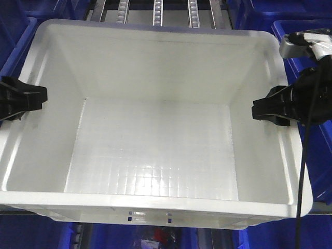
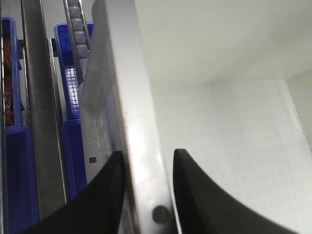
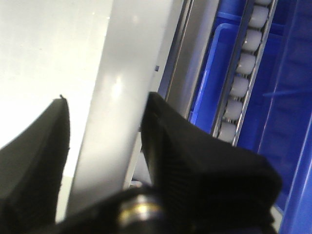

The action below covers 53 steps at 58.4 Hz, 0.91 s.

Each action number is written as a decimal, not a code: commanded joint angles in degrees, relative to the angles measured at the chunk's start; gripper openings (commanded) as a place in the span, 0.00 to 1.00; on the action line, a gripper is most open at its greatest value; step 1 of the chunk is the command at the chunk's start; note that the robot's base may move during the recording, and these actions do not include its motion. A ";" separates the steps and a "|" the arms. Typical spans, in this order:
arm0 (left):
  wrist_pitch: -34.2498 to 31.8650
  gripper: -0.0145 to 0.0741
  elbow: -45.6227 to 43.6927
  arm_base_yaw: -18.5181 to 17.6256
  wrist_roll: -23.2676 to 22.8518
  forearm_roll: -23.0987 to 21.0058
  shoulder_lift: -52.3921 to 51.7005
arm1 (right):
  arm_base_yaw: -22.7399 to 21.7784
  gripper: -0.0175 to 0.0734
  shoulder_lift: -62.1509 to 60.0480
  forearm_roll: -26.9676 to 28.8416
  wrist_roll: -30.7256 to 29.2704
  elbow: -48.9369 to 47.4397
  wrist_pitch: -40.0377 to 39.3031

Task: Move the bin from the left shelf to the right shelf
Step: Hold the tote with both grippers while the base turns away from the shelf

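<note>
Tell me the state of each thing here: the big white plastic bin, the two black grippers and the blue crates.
Large white rectangular plastic bin: upright, empty, gripped at both side rims.
Left gripper: shut on the bin's left rim.
Right gripper: shut on the bin's right rim.
Blue plastic crates: upright around the bin, contents not clear.
</note>
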 commanded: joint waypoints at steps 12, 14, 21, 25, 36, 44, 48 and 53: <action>-4.86 0.16 -2.16 -0.86 1.04 -6.55 -2.10 | 0.53 0.19 -2.23 6.01 -2.52 -2.34 -5.73; -4.81 0.16 -2.16 -0.86 1.04 -6.55 -2.10 | 0.53 0.19 -2.23 6.01 -2.52 -2.34 -5.73; -4.71 0.16 -2.16 -0.86 1.04 -6.55 -2.10 | 0.53 0.19 -2.23 6.01 -2.52 -2.34 -5.73; -4.71 0.16 -2.16 -0.86 1.04 -6.55 -2.10 | 0.53 0.19 -2.23 6.01 -2.52 -2.34 -5.73; -4.69 0.16 -2.16 -0.86 1.04 -6.55 -2.10 | 0.53 0.19 -2.23 6.01 -2.52 -2.34 -5.73; -4.69 0.16 -2.16 -0.86 1.04 -6.55 -2.10 | 0.53 0.19 -2.23 6.01 -2.52 -2.34 -5.73; -4.69 0.16 -2.16 -0.86 1.04 -6.55 -2.10 | 0.53 0.19 -2.23 6.01 -2.52 -2.34 -5.73; -4.69 0.16 -2.16 -0.86 1.04 -6.55 -2.10 | 0.53 0.19 -2.23 6.01 -2.52 -2.34 -5.73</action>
